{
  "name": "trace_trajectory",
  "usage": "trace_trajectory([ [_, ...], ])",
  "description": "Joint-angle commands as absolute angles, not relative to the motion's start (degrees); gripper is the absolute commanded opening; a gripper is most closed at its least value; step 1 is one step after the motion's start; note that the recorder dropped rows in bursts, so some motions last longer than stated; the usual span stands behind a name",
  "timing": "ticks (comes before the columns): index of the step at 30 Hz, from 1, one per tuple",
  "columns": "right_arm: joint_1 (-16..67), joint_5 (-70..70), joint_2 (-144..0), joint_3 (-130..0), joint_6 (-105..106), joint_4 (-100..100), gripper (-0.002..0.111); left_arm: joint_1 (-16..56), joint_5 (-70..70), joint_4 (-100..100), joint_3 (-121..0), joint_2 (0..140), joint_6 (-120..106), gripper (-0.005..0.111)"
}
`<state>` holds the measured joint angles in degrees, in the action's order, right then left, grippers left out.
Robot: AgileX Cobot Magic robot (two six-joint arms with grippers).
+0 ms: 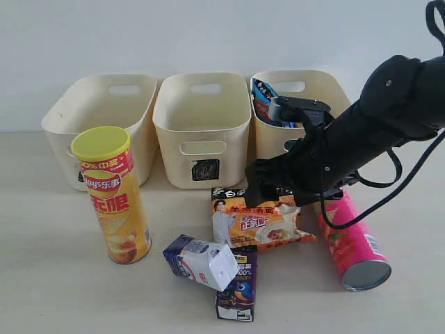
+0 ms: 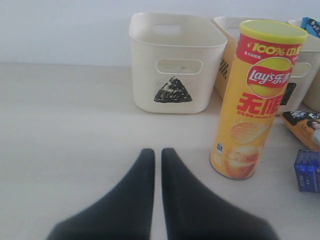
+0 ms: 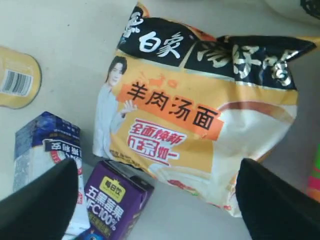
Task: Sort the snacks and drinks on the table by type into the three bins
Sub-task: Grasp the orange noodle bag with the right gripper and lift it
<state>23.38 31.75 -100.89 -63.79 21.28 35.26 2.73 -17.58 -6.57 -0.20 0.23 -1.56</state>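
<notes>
r fingers (image 3: pixel 42 202) wide apart over orange bag (image 3: pixel 200 130), empty; l fingers (image 2: pixel 132 200) near together.

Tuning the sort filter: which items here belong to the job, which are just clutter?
Job: yellow chip can, pink chip can, orange bag, blue bag, white carton, purple juice box, left bin, middle bin, right bin.
Clutter: none visible.
</notes>
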Motion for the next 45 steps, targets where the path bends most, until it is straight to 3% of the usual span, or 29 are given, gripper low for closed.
trace_trajectory([
  [1,23.5,36.4,-100.6,-65.3,29.1,33.1,0.077,2.5,-17.0,-6.8,0.0,0.0,-0.9,0.004],
  [8,27.9,48.5,-100.2,-68.8,46.6,18.4,0.058,2.5,-17.0,-6.8,0.0,0.0,-0.9,0.004],
  [10,28.7,48.6,-100.1,-68.7,44.8,13.6,0.063,2.5,-17.0,-6.8,0.0,0.0,-0.9,0.004],
  [15,28.5,42.8,-101.2,-68.7,24.0,11.7,0.096,2.5,-17.0,-6.8,0.0,0.0,-0.9,0.004],
  [18,28.5,37.8,-102.7,-68.7,12.9,12.7,0.092,2.5,-17.0,-6.8,0.0,0.0,-0.9,0.004],
  [21,28.5,37.0,-104.8,-68.7,15.2,17.0,0.086,2.5,-17.0,-6.8,0.0,0.0,-0.9,0.004],
  [45,25.7,30.0,-112.0,-68.7,17.0,19.0,0.086,2.5,-17.0,-6.8,0.0,0.0,-0.9,0.004],
])
